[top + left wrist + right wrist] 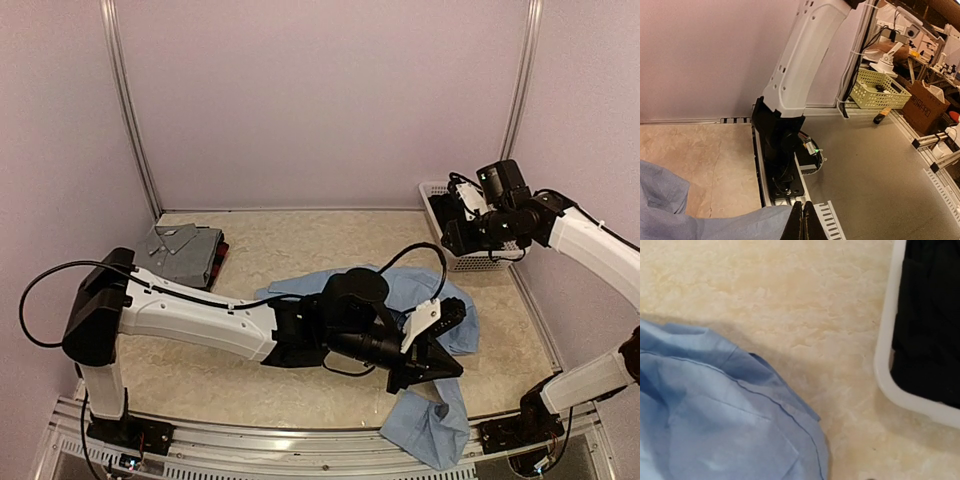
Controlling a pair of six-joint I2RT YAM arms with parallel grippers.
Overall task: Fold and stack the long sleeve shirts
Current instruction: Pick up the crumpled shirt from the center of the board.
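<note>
Lt blue shirt (420, 290): crumpled at centre of table (300, 235), one end over near edge.
L gripper (802, 225) pinched closed above it; R gripper (455, 232) up by basket (470, 262), jaw state can't tell. Grey shirt (180, 250) folded on plaid shirt (221, 258), far-left corner.

The left arm (190, 315) is formed of white moulded shells between black joint housings, with a thin black cable (22, 308) looped out at its nine o'clock side. The right arm (590, 240) is finished in the same colours; small holes are seen in its white link (800, 60), and a green light (816, 149) is shown at three o'clock of its black base (782, 155).
</note>
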